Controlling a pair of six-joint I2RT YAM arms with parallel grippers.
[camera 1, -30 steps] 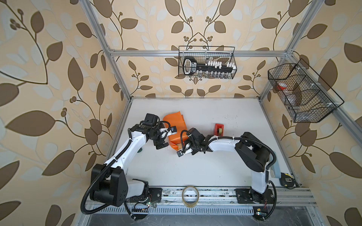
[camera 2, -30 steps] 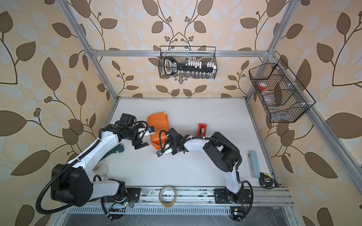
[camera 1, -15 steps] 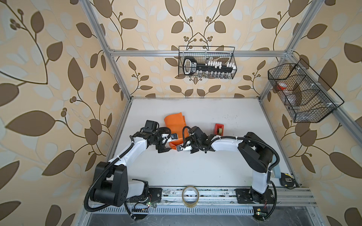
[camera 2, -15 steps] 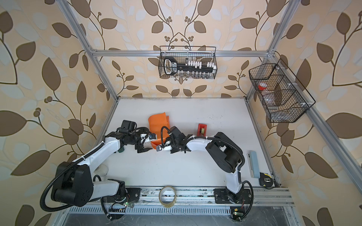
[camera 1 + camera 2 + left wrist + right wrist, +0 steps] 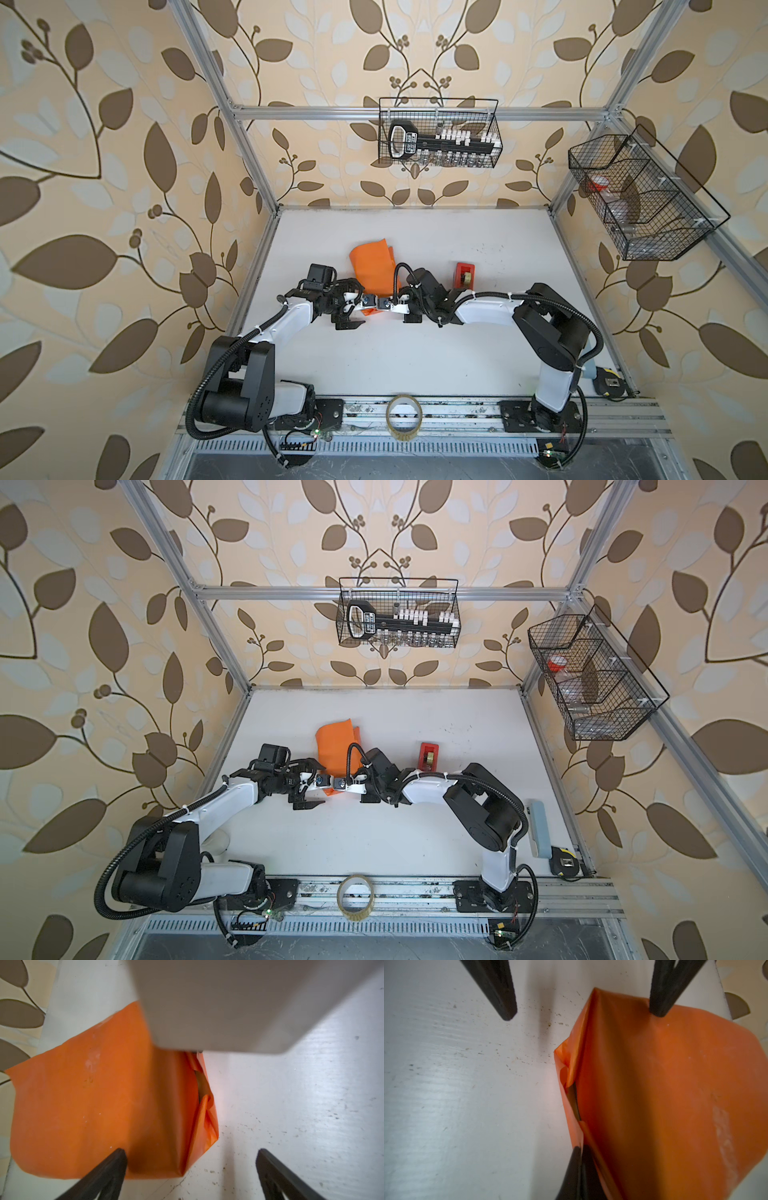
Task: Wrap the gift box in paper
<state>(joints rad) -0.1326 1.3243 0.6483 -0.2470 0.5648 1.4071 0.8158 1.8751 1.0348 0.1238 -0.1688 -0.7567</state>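
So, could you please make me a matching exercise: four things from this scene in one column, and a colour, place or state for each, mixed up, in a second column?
Column one:
1. paper
2. tape dispenser
3. tape roll
4. left hand

Column two:
a. open
b. orange
c. on the metal rail
d. red

Pairs: 1-b, 2-d, 3-c, 4-a.
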